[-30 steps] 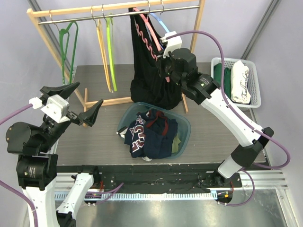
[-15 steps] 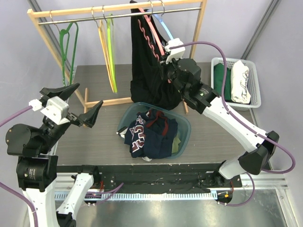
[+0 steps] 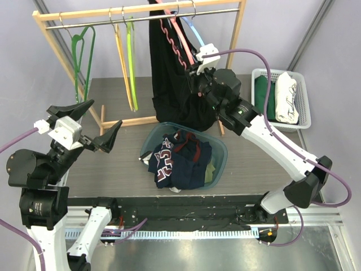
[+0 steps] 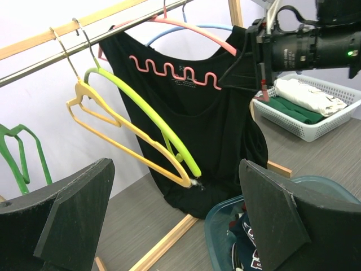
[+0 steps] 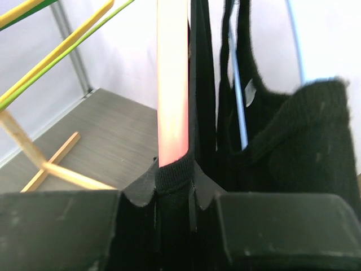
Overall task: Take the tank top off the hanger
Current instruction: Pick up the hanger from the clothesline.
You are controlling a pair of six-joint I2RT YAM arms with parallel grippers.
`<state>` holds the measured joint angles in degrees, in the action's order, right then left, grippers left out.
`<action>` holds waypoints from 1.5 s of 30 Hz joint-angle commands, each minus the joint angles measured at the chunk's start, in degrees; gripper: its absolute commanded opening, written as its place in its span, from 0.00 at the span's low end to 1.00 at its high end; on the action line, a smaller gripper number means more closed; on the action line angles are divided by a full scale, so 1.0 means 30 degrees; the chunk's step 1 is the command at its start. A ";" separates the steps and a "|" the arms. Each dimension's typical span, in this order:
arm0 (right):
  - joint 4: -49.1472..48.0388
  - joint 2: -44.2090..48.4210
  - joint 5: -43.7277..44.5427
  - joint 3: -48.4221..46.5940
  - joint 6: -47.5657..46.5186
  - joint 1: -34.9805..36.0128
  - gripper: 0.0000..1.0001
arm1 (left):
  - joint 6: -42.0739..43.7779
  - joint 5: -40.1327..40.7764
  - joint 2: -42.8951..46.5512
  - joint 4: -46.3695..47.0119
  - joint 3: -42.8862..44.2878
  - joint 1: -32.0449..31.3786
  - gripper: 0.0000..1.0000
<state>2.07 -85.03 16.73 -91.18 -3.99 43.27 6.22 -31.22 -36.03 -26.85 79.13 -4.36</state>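
A black tank top (image 3: 172, 84) with a pink wavy line at the neck hangs on a pink hanger (image 3: 179, 35) from the wooden rack's rail; it also shows in the left wrist view (image 4: 203, 124). My right gripper (image 3: 196, 74) is shut on the tank top's shoulder strap (image 5: 175, 180) at the pink hanger's arm (image 5: 172, 84). My left gripper (image 3: 90, 127) is open and empty, in front of the rack's left part, facing the garment.
Green (image 3: 82, 51), yellow (image 3: 120, 56) and lime (image 3: 131, 62) empty hangers hang on the rail, and a blue one (image 3: 192, 28) behind the pink. A teal tub (image 3: 217, 148) of clothes sits below. A white basket (image 3: 304, 93) of folded clothes stands at the right.
My right gripper has stayed about where it was; the tank top's top has swung left and higher along the rail. The left arm has not moved.
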 commanded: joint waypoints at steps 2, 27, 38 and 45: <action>0.0680 0.3235 -0.3083 -0.0223 0.1004 0.0080 0.01 | -0.0255 0.0154 -0.0030 0.0366 0.0048 0.0077 0.97; 1.0914 0.9771 -0.8416 -0.6078 0.1418 0.0080 0.01 | -0.3362 0.0828 -0.1671 0.0747 0.1836 0.0106 0.97; 1.0972 0.9594 -0.9738 -0.8164 0.1593 0.0109 0.01 | -0.3245 0.0301 -0.1495 0.0923 0.1601 0.0106 0.97; 0.9803 0.9187 -1.0320 -0.9766 0.1652 0.0109 0.01 | -0.3332 0.0095 -0.1554 0.1274 0.1338 0.0106 0.97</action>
<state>41.98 -55.86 -11.94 -115.22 0.56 43.38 -2.83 -29.69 -40.80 -26.30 83.96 -4.36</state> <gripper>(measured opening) 0.188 0.969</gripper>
